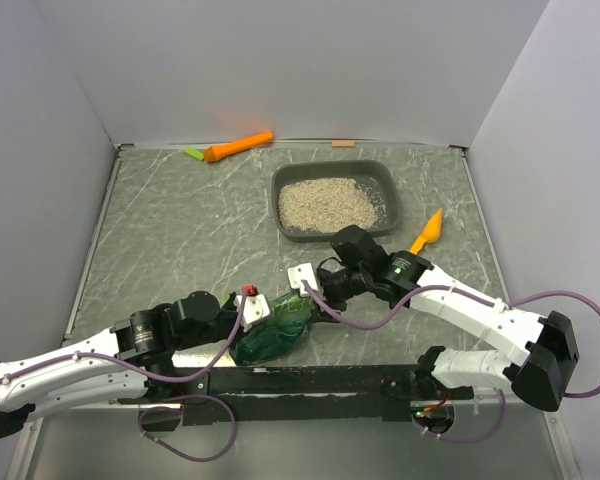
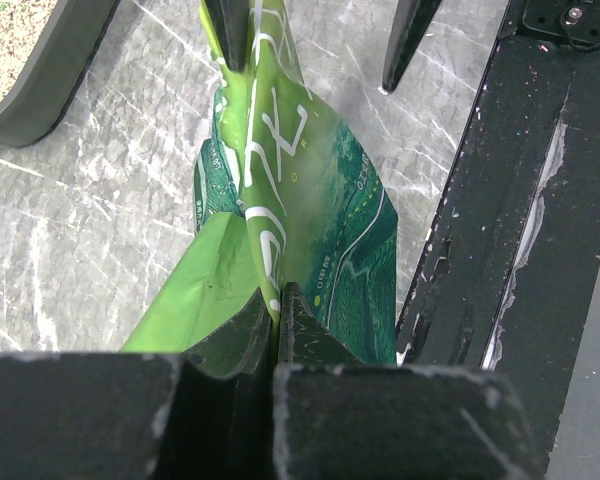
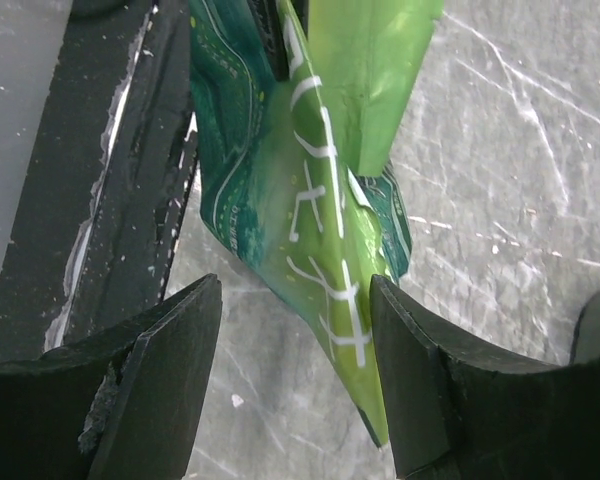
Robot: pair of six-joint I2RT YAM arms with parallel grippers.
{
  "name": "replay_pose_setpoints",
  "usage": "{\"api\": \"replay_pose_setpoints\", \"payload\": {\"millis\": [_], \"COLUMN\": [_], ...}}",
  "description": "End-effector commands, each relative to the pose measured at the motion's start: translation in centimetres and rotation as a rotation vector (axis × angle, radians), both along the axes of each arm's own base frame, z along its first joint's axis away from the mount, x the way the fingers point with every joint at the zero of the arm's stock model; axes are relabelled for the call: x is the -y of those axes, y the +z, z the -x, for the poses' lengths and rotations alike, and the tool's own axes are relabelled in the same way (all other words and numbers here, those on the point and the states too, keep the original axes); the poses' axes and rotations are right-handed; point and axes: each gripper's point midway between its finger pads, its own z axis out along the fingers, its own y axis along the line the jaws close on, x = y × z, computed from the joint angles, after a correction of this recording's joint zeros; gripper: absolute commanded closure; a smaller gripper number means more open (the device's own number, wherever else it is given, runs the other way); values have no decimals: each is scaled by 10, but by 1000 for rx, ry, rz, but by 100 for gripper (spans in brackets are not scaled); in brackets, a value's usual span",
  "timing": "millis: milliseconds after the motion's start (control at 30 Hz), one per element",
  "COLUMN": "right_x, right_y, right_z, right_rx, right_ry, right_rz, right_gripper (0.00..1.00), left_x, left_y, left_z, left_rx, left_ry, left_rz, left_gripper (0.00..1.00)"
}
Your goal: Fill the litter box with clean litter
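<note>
At the left wrist view's top-left corner the litter box (image 2: 55,70) is cut off — only a curved rim and a sliver of clean litter (image 2: 0,30) show. The green bag (image 2: 320,210) carries fine print too small to read.

the clean litter (image 1: 328,203) is held in the litter box (image 1: 320,235); a bag (image 1: 275,335) is held up at its 7 o'clock, a scoop (image 1: 428,231) lies at 4 o'clock, a carrot-shaped piece (image 1: 238,147) at 10 o'clock.

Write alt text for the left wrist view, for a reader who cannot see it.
The left gripper is shut on a crinkled green bag over the marble table, beside a black rail. At the bag's far end the right gripper stands open around it. A corner of the litter box, holding litter, shows top left.
</note>
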Motion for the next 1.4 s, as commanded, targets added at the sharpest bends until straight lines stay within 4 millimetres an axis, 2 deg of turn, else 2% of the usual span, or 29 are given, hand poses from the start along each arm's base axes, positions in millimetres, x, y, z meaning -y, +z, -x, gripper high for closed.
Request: {"api": "replay_pose_setpoints", "payload": {"millis": [0,167,233,267,300,333,433,567,633,700,767,833,867,900,1033,1067,1133,1200,1233,1300,1333,1367], "right_x": [-11,-11,-9,-9,-7,2,11,19,24,27,30,30,28,26,29,30,33,30,33,30,29,28], "right_y": [-2,-20,-24,-24,-26,-33,-24,18,29,40,46,51,54,56,48,44,32,29,20,15,9,6], "right_z": [12,17,14,10,6,0,-18,-43,-54,-61,-68,-71,-70,-69,-59,-55,-50,-48,-44,-40,-41,-41], "right_rx": [-31,-83,-77,-71,-58,-39,45,183,221,224,225,213,208,191,121,96,63,42,28,-4,-9,-27], "right_ry": [59,60,47,39,19,-12,-77,-170,-210,-233,-267,-298,-301,-311,-349,-362,-376,-389,-395,-396,-407,-426], "right_rz": [-51,-12,12,28,53,114,169,119,123,146,184,180,167,151,135,136,139,114,120,105,98,93], "right_gripper": [34,40,69,88,100,100,100,100,100,100,100,100,100,100,100,100,100,100,100,100,90,85], "left_x": [9,8,7,6,6,5,0,-6,-8,-12,-11,-13,-9,-15,-15,-15,-6,3,5,4,3,3], "left_y": [43,43,44,45,45,45,47,41,41,45,53,67,72,78,76,71,56,39,35,24,20,14], "left_z": [-15,-16,-17,-17,-17,-18,-25,-42,-52,-65,-71,-85,-84,-95,-103,-106,-98,-89,-88,-91,-92,-90], "left_rx": [79,80,83,85,87,93,126,194,234,285,334,378,379,389,376,363,327,278,270,261,264,258], "left_ry": [54,61,66,65,66,71,100,162,188,230,201,197,159,183,123,116,51,-7,-19,2,7,5], "left_rz": [140,139,143,144,144,145,124,28,-24,-52,-68,-55,-35,-32,-17,-22,-7,1,4,3,0,-5], "left_gripper": [99,99,99,99,99,99,99,99,99,99,99,99,99,99,99,99,99,99,99,99,99,99]}}
